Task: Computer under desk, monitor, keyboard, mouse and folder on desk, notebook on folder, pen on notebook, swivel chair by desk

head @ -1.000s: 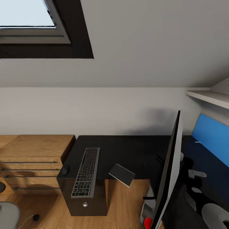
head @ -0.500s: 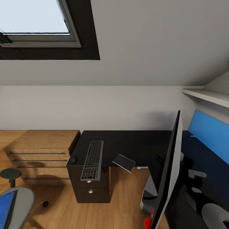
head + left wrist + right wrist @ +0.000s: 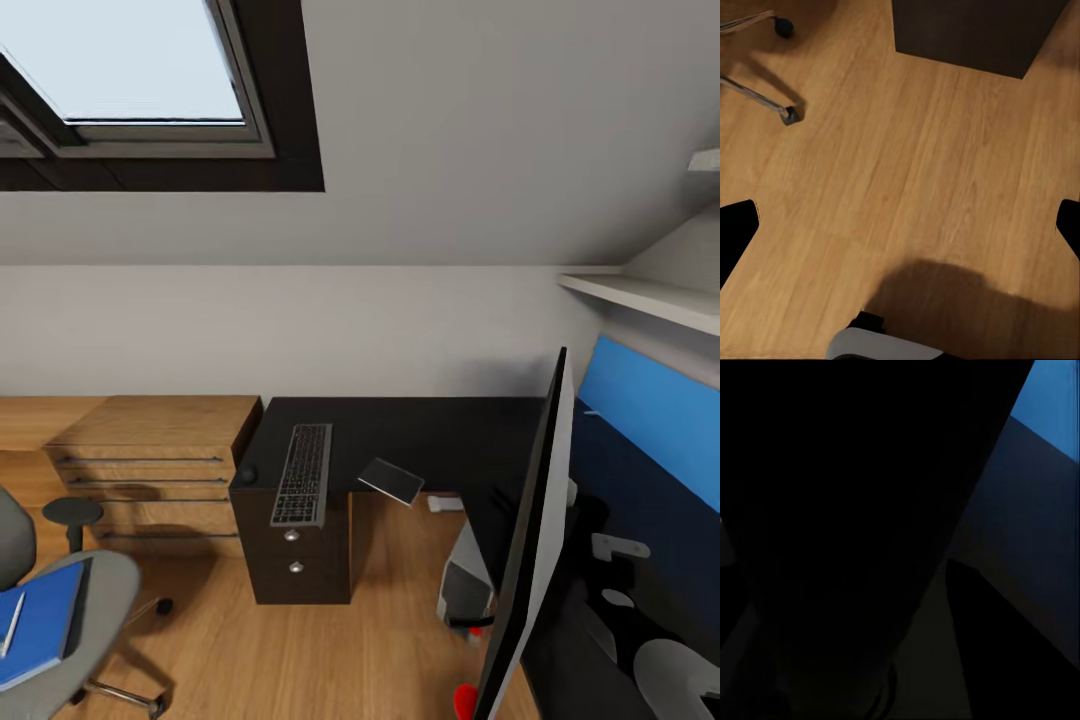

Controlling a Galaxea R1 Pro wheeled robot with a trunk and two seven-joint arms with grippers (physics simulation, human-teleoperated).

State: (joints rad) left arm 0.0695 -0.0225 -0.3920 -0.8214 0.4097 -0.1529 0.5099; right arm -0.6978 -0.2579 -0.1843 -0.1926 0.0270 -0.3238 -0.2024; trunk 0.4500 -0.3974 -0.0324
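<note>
A wood floor [image 3: 330,650] runs under the black desk [image 3: 420,440] at frame centre. Your folder [image 3: 40,625] lies on the chair [image 3: 95,600] at lower left: light, stiff and slick, so pinch an overhanging edge. The left gripper [image 3: 900,225] is spread wide and empty; the right one I cannot tell.

The head view shows one black desk [image 3: 420,440] carrying one keyboard [image 3: 303,473], one mouse [image 3: 247,474] and one dark grey notebook [image 3: 392,481], with two silver knobs visible on its drawer unit. One monitor [image 3: 530,540] stands edge-on, one computer [image 3: 466,590] sits on the floor, and one light-wood chest [image 3: 160,450] shows four bar handles. One swivel chair [image 3: 70,620] holds one blue folder [image 3: 45,620] and one white pen [image 3: 11,624].
</note>
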